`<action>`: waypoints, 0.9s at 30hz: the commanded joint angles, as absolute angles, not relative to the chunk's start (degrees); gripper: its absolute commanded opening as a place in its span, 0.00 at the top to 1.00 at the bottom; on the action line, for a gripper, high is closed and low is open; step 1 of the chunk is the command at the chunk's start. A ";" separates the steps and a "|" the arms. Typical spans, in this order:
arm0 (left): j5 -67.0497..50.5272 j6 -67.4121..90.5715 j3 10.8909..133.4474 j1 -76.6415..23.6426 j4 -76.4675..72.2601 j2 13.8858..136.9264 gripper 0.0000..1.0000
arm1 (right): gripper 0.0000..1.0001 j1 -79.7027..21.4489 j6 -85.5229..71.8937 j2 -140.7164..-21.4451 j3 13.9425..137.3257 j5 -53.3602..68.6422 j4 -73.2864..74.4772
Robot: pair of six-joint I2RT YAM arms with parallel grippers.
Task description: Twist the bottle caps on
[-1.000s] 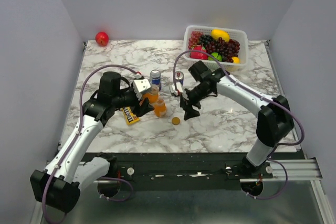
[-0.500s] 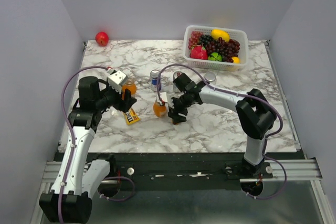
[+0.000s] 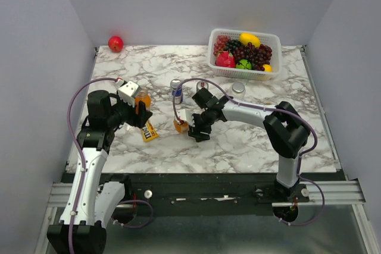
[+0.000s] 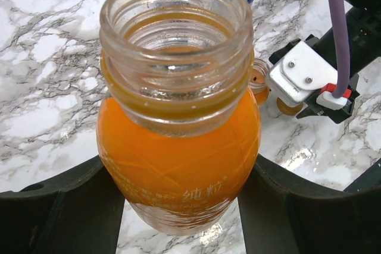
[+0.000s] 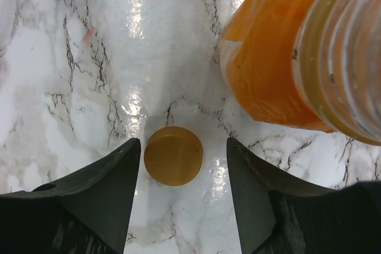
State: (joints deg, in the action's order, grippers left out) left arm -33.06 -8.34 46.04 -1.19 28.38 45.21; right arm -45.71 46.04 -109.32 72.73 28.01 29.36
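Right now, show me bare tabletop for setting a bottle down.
Bare: back left, between apple and cans; right side, between basket and right arm. Crowded: centre, around bottles, candy packet and cap.

My right hand point(image 5: 183, 150) stands open, one finger on each side of an orange-gold cap point(image 5: 173, 155) lying flat on the marble surface point(image 5: 71, 57). An uncapped bottle point(image 5: 268, 57) of orange liquid is just beside it.
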 commanded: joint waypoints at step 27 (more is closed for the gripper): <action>-37.59 -9.39 42.63 -0.53 21.19 44.03 1.00 | 0.59 -47.81 48.08 -102.32 67.42 20.30 31.19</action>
